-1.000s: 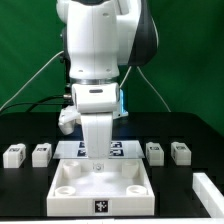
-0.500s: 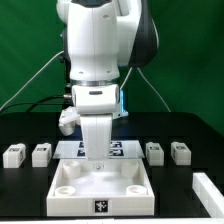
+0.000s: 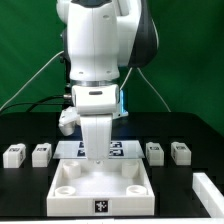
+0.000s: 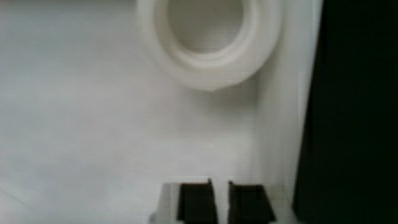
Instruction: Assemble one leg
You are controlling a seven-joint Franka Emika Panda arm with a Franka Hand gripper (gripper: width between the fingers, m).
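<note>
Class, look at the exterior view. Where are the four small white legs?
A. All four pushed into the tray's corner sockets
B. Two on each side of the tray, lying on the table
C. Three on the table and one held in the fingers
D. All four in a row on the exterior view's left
B: two legs lie on the table at the exterior view's left of the tray, and two more at its right.

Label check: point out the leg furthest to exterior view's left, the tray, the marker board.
leg (image 3: 14,155), exterior view, front face.
tray (image 3: 70,203), exterior view, front wall.
marker board (image 3: 127,150), exterior view, tagged top.
</note>
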